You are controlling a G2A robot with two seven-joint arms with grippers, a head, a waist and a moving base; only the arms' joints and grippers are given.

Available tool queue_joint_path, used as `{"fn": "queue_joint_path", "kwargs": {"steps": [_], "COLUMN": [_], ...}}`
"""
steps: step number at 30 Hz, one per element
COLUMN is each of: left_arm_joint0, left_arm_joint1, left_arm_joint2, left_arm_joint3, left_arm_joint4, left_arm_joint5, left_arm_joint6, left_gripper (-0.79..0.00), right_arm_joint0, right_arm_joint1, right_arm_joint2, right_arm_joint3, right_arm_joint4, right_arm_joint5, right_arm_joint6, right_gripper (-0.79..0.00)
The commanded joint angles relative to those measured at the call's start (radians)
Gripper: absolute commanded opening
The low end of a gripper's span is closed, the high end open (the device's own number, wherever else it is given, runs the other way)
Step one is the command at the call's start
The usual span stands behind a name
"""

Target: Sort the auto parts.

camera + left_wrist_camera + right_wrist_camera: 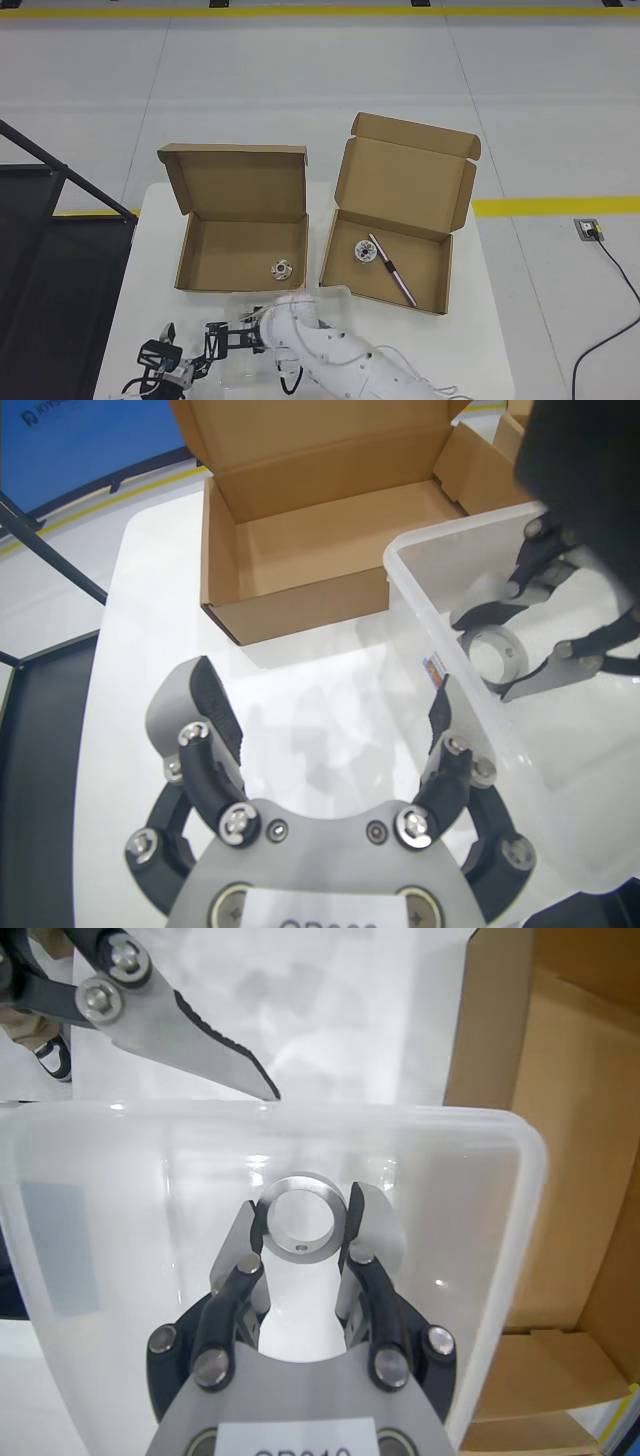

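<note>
two cardboard boxes, left box (220,255) and right box (430,270), stand open on the white table (480,330). at the table's near edge, inside the clear bin (525,1168), the right gripper (305,1215) pinches a metal ring (320,1254) between its pads. the left gripper (325,685) gapes wide, empty, just outside the bin's wall.

A plain steel ring (320,1253) hung tilted, off the bottom, near the rim of a clear tub (520,1168) at the table's six o'clock edge, pinched on both sides by the right gripper (303,1223). At ten o'clock a brown carton (225,255), lid up, held one small toothed disc (281,268) toward its five o'clock corner. At two o'clock a second carton (430,280) held a round hub (363,251) and, just beside it, a slim rod (392,270) lying diagonally.
</note>
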Motion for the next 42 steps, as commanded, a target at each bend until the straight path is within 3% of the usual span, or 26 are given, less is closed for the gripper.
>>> {"fn": "queue_joint_path", "kwargs": {"steps": [1,7,14,28,30,33,42], "left_arm_joint0": [0.002,0.003,0.002,0.001,0.002,0.004,0.004], "left_arm_joint1": [0.0,-0.001,-0.002,-0.001,-0.001,-0.001,0.0], "left_arm_joint2": [0.0,-0.003,-0.007,-0.026,-0.027,-0.032,-0.051], "left_arm_joint3": [-0.001,0.003,0.01,0.009,0.005,0.002,0.015], "left_arm_joint4": [-0.001,-0.005,-0.003,-0.013,-0.009,-0.009,-0.03], "left_arm_joint5": [-0.001,0.001,0.004,-0.009,-0.012,-0.016,-0.027], "left_arm_joint6": [0.002,0.005,0.009,0.008,0.009,0.01,0.023], "left_gripper": [0.0,0.0,0.0,0.0,0.0,0.0,0.0], "right_arm_joint0": [-0.037,-0.188,-0.32,-0.324,-0.33,-0.318,-0.231], "right_arm_joint1": [0.033,0.123,0.193,0.195,0.196,0.202,0.218], "right_arm_joint2": [0.054,0.233,0.384,0.389,0.397,0.429,0.479], "right_arm_joint3": [-0.071,-0.291,-0.37,-0.368,-0.37,-0.35,-0.156], "right_arm_joint4": [-0.023,-0.121,-0.254,-0.257,-0.225,-0.151,-0.003], "right_arm_joint5": [-0.024,-0.032,0.017,0.022,0.029,-0.006,-0.189], "right_arm_joint6": [-0.018,-0.197,-0.669,-0.687,-0.736,-0.888,-1.62], "right_gripper": [-0.785,-0.785,-0.785,-0.785,-0.785,-0.785,-0.785]}}
